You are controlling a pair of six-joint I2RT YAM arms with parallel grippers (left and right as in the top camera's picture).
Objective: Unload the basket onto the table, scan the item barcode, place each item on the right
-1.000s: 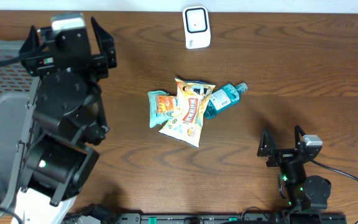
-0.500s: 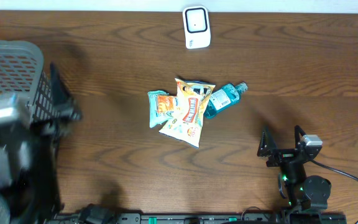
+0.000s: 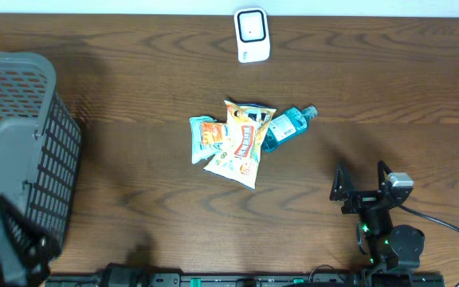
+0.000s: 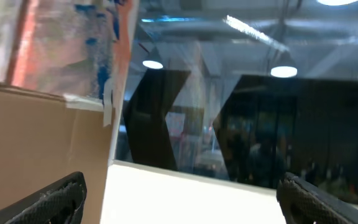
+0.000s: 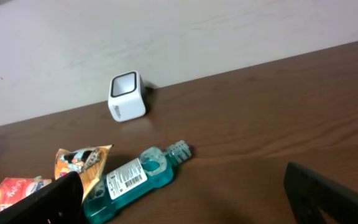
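Scanning not begun: both claws empty

Nothing is held. Right claw (image 3: 362, 185) sits at the near edge of the table (image 3: 405, 96), spread wide and empty. Left claw (image 4: 182, 202), equally spread, is tipped up toward the room rather than the work, high above the table. Ahead of the right claw and to its left lies the heap. The teal bottle (image 5: 135, 179) is nearest, white label up. The yellow snack bag (image 3: 243, 137) overlaps its base, and an orange packet (image 3: 205, 135) lies just beyond. The scanner (image 3: 252, 33) stands farther ahead, well apart from the heap. By my reading every step remains: pick an item, carry it over, and show its code to the scanner window.
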